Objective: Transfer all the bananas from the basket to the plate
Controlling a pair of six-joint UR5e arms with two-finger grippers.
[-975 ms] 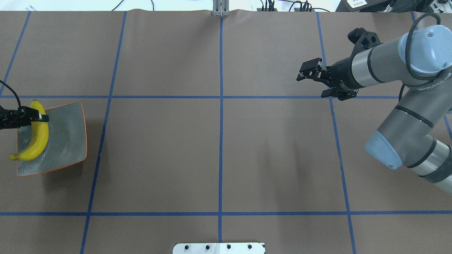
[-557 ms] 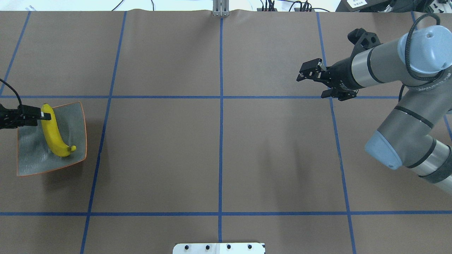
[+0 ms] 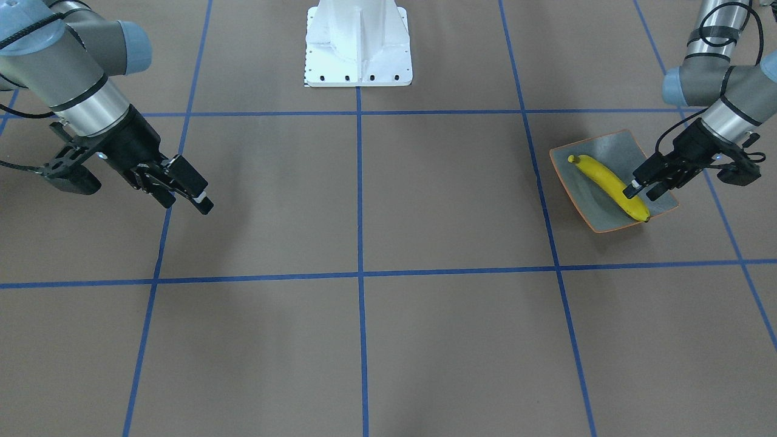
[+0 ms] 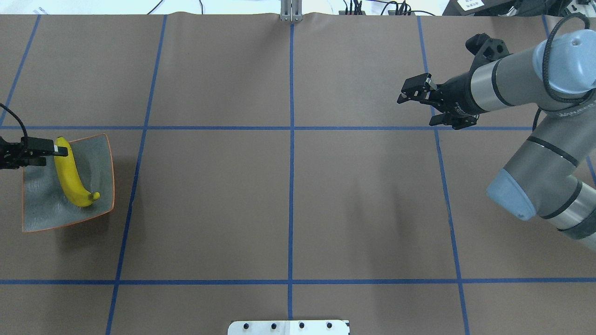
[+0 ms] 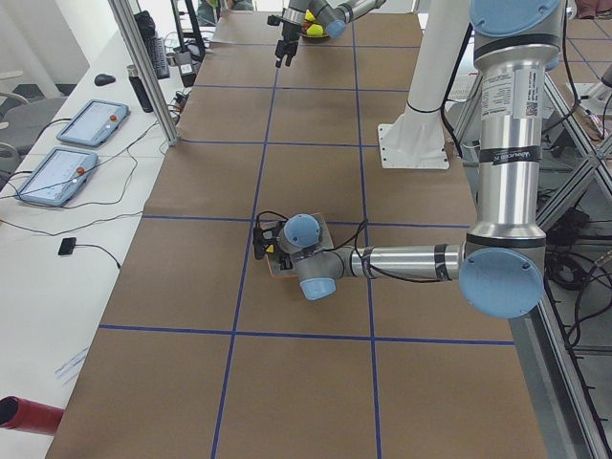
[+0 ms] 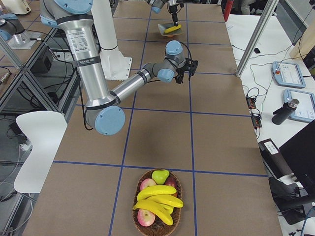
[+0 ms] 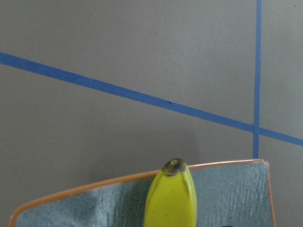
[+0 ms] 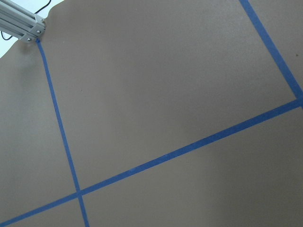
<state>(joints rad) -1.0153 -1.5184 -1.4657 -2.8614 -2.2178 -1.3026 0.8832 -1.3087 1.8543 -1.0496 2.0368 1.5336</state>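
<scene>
At the left edge of the overhead view, one banana lies slantwise on the plate, its lower tip near the plate's right rim. The left gripper reaches in from the frame's left border, its fingers set about the fruit's upper end. They stand slack around it. The left wrist camera shows the fruit's yellow end and dark tip at the plate's orange rim.

The middle of the brown taped surface carries none of the task's things.

At upper right of the overhead view, the right gripper hangs above the surface, fingers spread wide and holding nothing.

The basket appears only at the bottom of the right-side view, well apart from the plate at that frame's top. In it more bananas lie over apples and a pear.

The step in hand looks like the set-down of the first banana, so the task is at an early stage. Next, the left fingers would need to part fully and lift straight clear so the fruit is not dragged off the rim. Then a gripper must go to the basket, close to the moving right arm, and take a top banana without catching the other fruit.
</scene>
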